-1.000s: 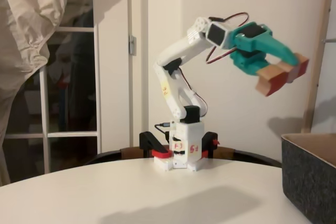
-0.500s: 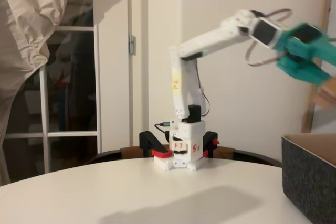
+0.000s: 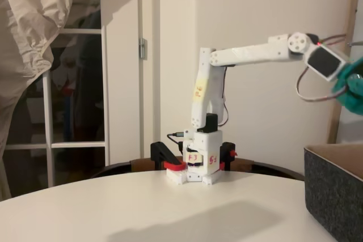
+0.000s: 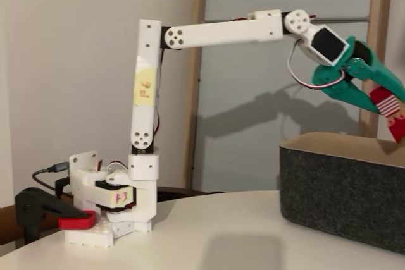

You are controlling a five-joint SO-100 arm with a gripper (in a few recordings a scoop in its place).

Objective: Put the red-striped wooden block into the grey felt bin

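Teal two-finger gripper [image 4: 385, 101] is clamped on the small red-striped wooden block [image 4: 391, 110], holding it in the air above the large dark grey felt bin [image 4: 342, 188]. The bin lies directly below, so I judge the release only needs the fingers to part.

One white arm [image 4: 209, 30] stands on one round white surface [image 3: 142, 208], carrying one teal end effector [image 4: 380, 96]. One red-striped wooden block [image 4: 387, 109] sits between its fingers. One grey felt bin [image 4: 342, 188] rests on the surface. Two black clamps [image 3: 164, 156] flank the arm's base.
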